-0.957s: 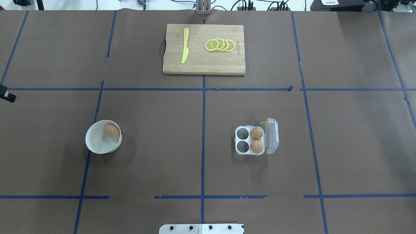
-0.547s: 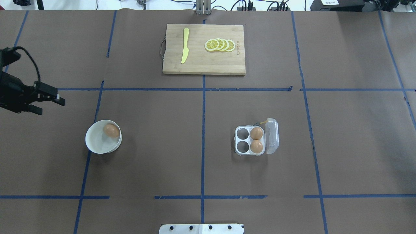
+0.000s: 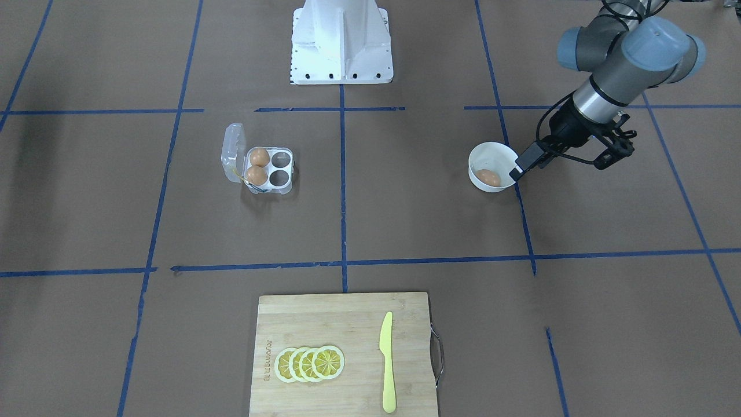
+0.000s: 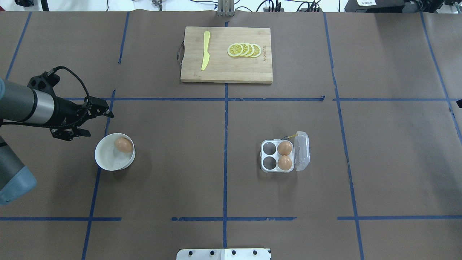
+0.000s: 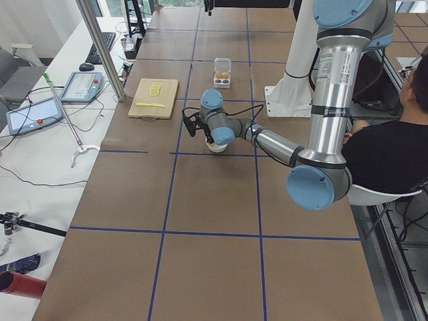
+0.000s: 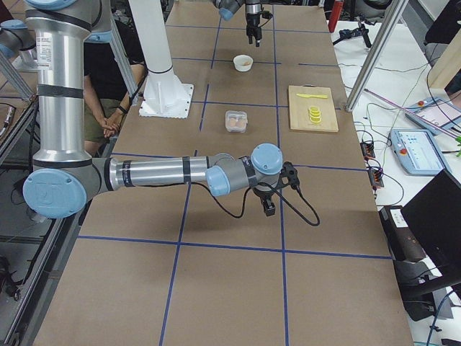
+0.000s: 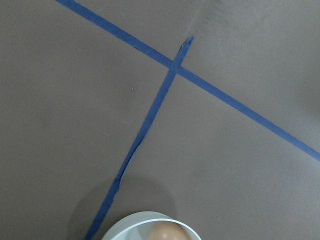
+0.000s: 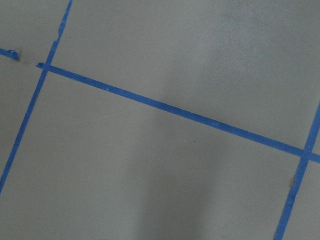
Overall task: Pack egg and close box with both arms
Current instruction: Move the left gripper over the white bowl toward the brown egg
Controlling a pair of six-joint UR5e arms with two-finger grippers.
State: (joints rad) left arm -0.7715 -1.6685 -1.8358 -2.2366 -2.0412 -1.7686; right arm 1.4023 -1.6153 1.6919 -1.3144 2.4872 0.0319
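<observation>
Orange-brown egg [image 4: 123, 145] is lying in the bowl [image 4: 107, 159];
left claw [image 4: 96, 124], spread wide, is hovering beyond the bowl's far-left rim.

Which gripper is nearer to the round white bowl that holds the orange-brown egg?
Left. The left gripper hovers open, close beside the round white bowl. The right gripper is far away, on the other side of the clear plastic egg carton.

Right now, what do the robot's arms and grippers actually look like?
The left arm and right arm are smooth silver-grey tubes joined by rounded joints with light-blue caps. Each ends in a black two-finger gripper. A black cable loops over the left gripper, and another dangles beside the right gripper.
</observation>
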